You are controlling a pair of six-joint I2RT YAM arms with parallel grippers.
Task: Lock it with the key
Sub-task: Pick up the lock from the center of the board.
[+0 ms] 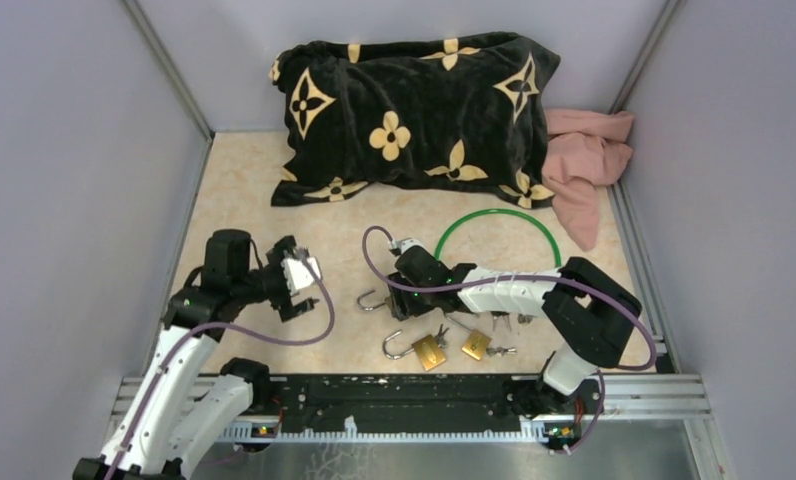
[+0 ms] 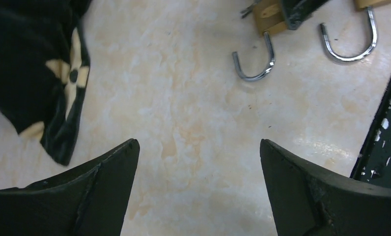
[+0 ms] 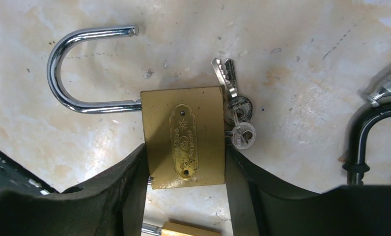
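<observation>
A brass padlock (image 3: 183, 137) lies on the marbled table with its silver shackle (image 3: 68, 73) swung open. A bunch of small keys (image 3: 237, 118) hangs at its right side; I cannot tell if one sits in the keyhole. My right gripper (image 3: 186, 152) is shut on the padlock body, one finger on each side. In the top view the right gripper (image 1: 402, 288) is at mid-table, with the open shackle (image 1: 371, 300) sticking out to its left. My left gripper (image 1: 309, 280) is open and empty above bare table, left of the padlock; it also shows in the left wrist view (image 2: 198, 147).
Two more brass padlocks (image 1: 429, 350) (image 1: 476, 345) with keys lie near the front rail (image 1: 414, 390). A black flowered pillow (image 1: 414, 110), a pink cloth (image 1: 584, 160) and a green ring (image 1: 497, 225) lie behind. A dark loop (image 3: 370, 132) sits right of the held padlock.
</observation>
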